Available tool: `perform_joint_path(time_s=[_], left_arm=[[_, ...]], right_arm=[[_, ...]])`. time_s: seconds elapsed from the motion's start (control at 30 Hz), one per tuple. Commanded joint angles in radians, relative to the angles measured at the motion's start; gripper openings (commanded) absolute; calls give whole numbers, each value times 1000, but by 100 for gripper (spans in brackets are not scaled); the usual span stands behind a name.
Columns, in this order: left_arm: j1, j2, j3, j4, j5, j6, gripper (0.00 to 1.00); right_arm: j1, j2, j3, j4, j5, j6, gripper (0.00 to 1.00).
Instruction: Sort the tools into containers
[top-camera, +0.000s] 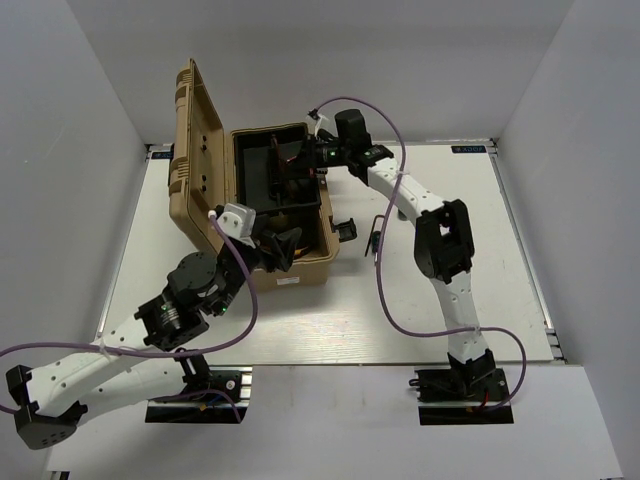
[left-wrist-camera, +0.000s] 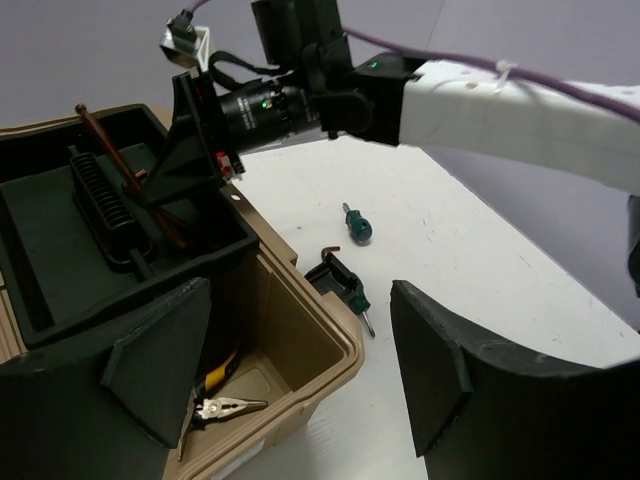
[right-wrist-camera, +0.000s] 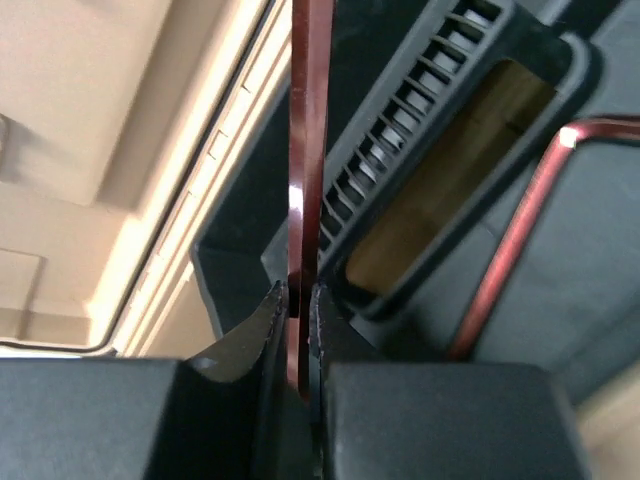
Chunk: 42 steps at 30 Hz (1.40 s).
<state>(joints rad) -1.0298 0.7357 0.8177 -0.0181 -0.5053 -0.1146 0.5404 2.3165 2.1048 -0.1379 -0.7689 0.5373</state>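
Right fingers (right-wrist-camera: 245, 345) are closing tight on a thin hex key (right-wrist-camera: 305, 190), dark and reddish under this light. They are gripping its straight shank, which is running up and away between the pads. The grip is sitting above the black tray (left-wrist-camera: 45, 260) in the far part of the tan toolbox (top-camera: 300, 268).

Second hex key (right-wrist-camera: 520, 225), L-shaped, is lying in the same tray. It is lying just beside the tray's slotted handle (right-wrist-camera: 430, 120).

The toolbox is standing on the left half of the desk (top-camera: 450, 300), towards the far edge. Its lid (top-camera: 195, 150) is standing open on the side facing the left edge.

Left fingers (left-wrist-camera: 150, 370) are spread wide and holding nothing. They are hovering over the middle of the toolbox's near part.

One pair of pliers (left-wrist-camera: 225, 405), with a yellow-orange handle, is lying in the lower compartment at the near right corner, below the tray. Its jaws are pointing towards the right edge of the desk.

One green-handled screwdriver (left-wrist-camera: 357, 224) is lying on the bare desk to the right of the toolbox, apart from it. Second screwdriver (left-wrist-camera: 362, 303) is lying nearer the box, just beside the black latch (left-wrist-camera: 333, 272), which is hiding part of it.

Whether any further tool is lying in the box, I cannot tell.
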Motion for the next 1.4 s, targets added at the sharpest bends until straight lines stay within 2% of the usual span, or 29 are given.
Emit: perform_joint_path(time_s=[0.0,0.03,0.07,0.17,0.33,0.43,0.47,0.5,0.53,0.6,0.63,0.67,0.7,0.73,0.77,0.83,0.9,0.97,1.0,1.03,1.07,1.1,1.13,1.2,1.37], left_arm=[[-3,-9,-20,-11,7,-14,83],[-3,-9,-20,-11,7,-14,83],[-3,-9,-20,-11,16,-14,83],[-3,-9,-20,-11,25,-14,83],[-3,11,-20,-11,34,-14,83],[-3,31,-9,-11,56,-14,83],[-3,51,4,-20,65,-14,83],[-3,66,15,-37,65,-14,82],[-3,85,27,-51,79,-14,82],[-3,145,63,-88,91,-14,75],[-3,163,72,-88,108,-14,72],[-3,188,81,-100,119,-14,67],[-3,188,81,-100,128,-14,62],[-3,188,81,-100,142,-14,42],[-3,188,66,-85,142,-14,32],[-3,176,45,-49,163,-14,12],[-3,163,29,-37,175,-14,12],[-3,154,20,-37,197,-26,33],[-3,154,11,-37,197,-37,44],[-3,154,11,-37,208,-37,59],[-3,142,11,-46,208,-48,64],[-3,142,2,-55,208,-48,67],[-3,128,-9,-56,208,-57,69],[-3,100,-20,-66,208,-57,70],[-3,60,-51,-75,198,-66,70]], right_arm=[[-5,-97,-17,-103,74,-144,0],[1,-112,-20,-124,77,-164,9],[3,-114,-17,-129,74,-183,35],[3,-147,-19,-167,65,-224,52],[3,-215,-2,-235,63,-275,53],[-11,-282,7,-291,115,-324,36],[-14,-340,8,-330,220,-351,17],[-22,-360,-6,-363,271,-374,5],[-34,-379,-15,-394,323,-378,0],[-72,-465,-83,-419,521,-387,0],[-85,-512,-106,-448,563,-392,0],[-97,-554,-202,-451,648,-395,0],[-141,-595,-236,-451,701,-396,0],[-157,-611,-268,-451,724,-398,0],[-169,-629,-346,-457,729,-419,0],[-198,-618,-364,-521,747,-436,0],[-201,-567,-364,-617,744,-460,3],[-195,-508,-367,-652,758,-471,8],[-192,-493,-356,-655,764,-476,15],[-189,-477,-351,-663,766,-473,19],[-186,-436,-341,-672,764,-474,22],[-184,-392,-289,-686,796,-453,31],[-178,-347,-270,-693,796,-451,34],[-177,-286,-194,-733,815,-419,38],[-175,-174,-155,-741,816,-358,41]])
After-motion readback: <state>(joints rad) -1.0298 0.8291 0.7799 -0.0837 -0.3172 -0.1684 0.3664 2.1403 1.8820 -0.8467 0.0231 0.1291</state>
